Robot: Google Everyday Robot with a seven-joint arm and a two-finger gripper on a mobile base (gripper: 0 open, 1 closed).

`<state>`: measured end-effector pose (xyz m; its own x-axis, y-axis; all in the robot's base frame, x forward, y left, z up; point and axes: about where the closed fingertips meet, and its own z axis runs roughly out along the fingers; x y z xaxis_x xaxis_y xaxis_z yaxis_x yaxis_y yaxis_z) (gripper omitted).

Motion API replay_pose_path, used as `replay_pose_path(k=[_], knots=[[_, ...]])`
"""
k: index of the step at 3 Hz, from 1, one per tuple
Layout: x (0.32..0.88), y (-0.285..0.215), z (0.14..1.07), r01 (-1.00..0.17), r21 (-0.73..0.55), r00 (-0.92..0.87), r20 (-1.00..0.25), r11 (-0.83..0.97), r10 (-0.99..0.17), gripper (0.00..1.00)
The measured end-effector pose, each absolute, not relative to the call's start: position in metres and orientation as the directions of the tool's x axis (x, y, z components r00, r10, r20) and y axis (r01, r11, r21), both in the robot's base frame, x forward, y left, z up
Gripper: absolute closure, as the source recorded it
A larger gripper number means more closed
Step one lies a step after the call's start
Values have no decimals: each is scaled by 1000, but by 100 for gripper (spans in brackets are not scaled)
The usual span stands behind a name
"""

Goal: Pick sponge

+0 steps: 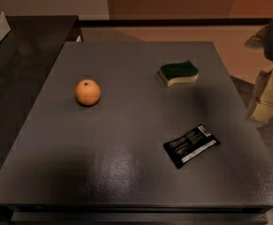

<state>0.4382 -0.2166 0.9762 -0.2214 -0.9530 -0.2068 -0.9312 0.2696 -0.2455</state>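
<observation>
The sponge point(178, 73) lies flat on the far right of the grey table point(126, 172), well apart from the orange point(88, 92) and the black packet point(191, 145). The pale form off the table's right edge is probably the gripper point(266, 97); it is wide open. Step in hand: approach, which calls for moving left over the sponge, then descending astride it.
</observation>
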Motion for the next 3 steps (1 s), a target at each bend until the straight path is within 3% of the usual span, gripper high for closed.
replay_pose_path(k=[3], knots=[[488,-198,959,-941,-226,-186,-278,252,-942,0]])
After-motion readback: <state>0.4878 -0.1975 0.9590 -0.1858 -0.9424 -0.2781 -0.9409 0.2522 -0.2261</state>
